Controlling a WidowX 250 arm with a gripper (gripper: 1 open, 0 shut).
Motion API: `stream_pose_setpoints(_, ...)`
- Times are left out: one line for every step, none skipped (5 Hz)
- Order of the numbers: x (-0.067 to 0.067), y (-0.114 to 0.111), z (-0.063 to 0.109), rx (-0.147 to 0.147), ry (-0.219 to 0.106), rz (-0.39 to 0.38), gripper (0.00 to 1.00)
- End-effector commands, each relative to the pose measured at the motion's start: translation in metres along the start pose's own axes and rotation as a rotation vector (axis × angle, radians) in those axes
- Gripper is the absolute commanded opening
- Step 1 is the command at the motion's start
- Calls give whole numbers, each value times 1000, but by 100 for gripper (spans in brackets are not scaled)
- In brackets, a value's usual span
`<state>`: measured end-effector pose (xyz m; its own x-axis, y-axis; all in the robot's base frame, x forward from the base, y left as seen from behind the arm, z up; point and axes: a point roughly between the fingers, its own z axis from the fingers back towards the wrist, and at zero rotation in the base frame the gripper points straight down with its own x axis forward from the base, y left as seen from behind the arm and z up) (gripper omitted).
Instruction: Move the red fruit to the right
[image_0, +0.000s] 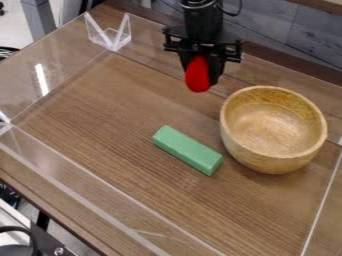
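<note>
The red fruit (199, 74) hangs just above the wooden tabletop at the back middle, pinched between the black fingers of my gripper (199, 66), which points straight down and is shut on it. The fruit's green top is hidden by the fingers. It hangs to the upper left of the wooden bowl (274, 128), apart from its rim.
A green rectangular block (186, 149) lies on the table (94, 120) left of the bowl. Clear acrylic walls (40, 75) fence the table, with a clear bracket (110, 34) at the back left corner.
</note>
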<state>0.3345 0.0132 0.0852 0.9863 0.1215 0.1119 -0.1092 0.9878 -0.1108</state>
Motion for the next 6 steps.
stream_pose_setpoints(19,-2,13,10,-49,23,0)
stream_pose_setpoints(23,17,0,11,-34,-9,0)
stream_pose_setpoints(28,36,-11,9,-21,-30,0)
stream_pose_setpoints(30,46,-24,-6,-6,-61,0)
stream_pose_setpoints(34,55,-27,-17,5,-71,0)
stream_pose_setpoints(47,44,-9,-15,-20,-117,0)
